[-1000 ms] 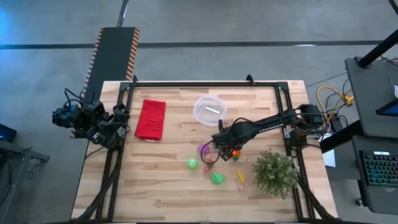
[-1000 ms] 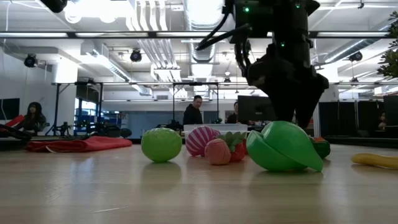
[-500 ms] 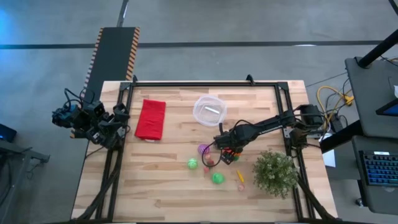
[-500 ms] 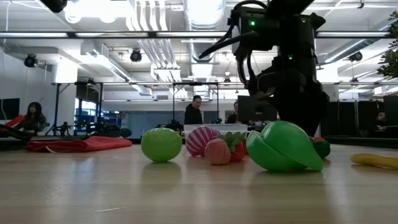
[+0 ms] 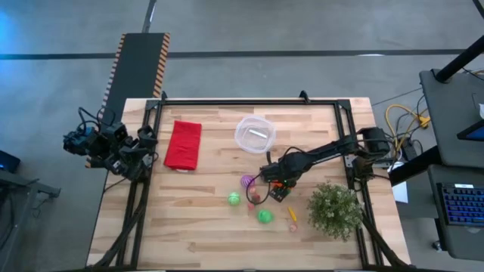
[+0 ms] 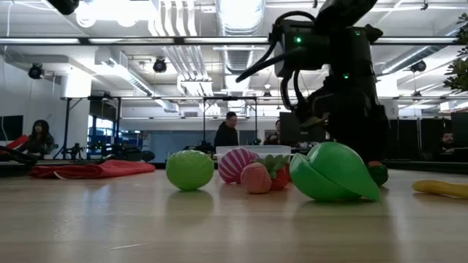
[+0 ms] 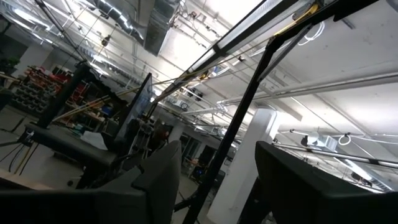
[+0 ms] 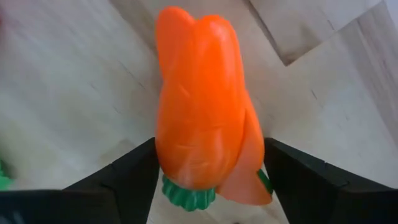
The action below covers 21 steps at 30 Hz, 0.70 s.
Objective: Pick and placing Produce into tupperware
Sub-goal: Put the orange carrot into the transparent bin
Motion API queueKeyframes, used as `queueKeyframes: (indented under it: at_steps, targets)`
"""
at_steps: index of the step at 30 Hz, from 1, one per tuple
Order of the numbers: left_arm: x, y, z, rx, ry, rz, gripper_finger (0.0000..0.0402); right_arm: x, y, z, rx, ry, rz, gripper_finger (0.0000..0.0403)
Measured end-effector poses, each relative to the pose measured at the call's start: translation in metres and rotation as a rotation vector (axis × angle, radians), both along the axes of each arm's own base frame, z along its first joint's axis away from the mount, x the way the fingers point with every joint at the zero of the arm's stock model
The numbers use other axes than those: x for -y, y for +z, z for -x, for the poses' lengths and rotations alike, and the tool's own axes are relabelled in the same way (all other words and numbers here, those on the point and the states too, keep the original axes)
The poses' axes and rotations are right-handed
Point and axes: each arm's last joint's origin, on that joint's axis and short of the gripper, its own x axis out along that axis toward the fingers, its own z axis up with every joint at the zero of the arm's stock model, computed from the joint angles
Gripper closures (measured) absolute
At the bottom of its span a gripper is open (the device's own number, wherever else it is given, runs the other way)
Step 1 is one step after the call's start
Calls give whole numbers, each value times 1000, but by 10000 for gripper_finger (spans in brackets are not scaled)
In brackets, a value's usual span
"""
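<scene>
My right gripper [image 5: 277, 189] reaches in from the table's right side and stands over the produce cluster, shut on the orange carrot [image 8: 202, 106]. Around it on the wood lie a purple ball [image 5: 247, 181], a green ball [image 5: 235, 199], a small pink piece [image 5: 253, 198], a second green piece [image 5: 265, 216] and a yellow-orange piece [image 5: 292, 216]. The clear round tupperware [image 5: 255, 134] sits farther back, apart from the gripper. In the low view the green piece [image 6: 333, 173] hides the fingertips. My left gripper [image 7: 214, 186] is parked off the table's left edge, open, pointing up at the ceiling. My right gripper pinches the carrot between its two fingers [image 8: 124, 180], at the thick end just above the green stem [image 8: 186, 196]. The fingers come from above, pointing down, one on each side of the carrot. Whether the carrot is off the wood, I cannot tell.
A red folded cloth [image 5: 183, 143] lies at the far left of the table. A bushy potted plant [image 5: 334, 210] stands at the near right, close beside the right arm. A black frame [image 5: 249, 103] rims the table. Bare wood runs along the near left.
My right gripper has moved a little toward the table's right and near edge and come down, from beside the purple ball onto the carrot. In the low view the arm has sunk behind the green piece. The other produce has stayed put.
</scene>
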Motion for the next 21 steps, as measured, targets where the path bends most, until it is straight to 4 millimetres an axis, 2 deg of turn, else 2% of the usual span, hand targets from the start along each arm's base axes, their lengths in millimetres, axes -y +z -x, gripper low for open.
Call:
queueKeyframes:
  at_steps: [5, 11, 16, 21]
  targets:
    - [0, 0, 0, -2, -3, 7, 210, 2, 9, -12, 79, 21, 27, 167]
    - [0, 0, 0, -2, -4, 7, 210, 7, 18, -17, 91, 12, 34, 214]
    - [0, 0, 0, -3, -3, 6, 210, 11, 53, -25, 171, 7, 86, 255]
    - [0, 0, 0, -4, -3, 5, 210, 25, 97, -26, 185, -30, 206, 287]
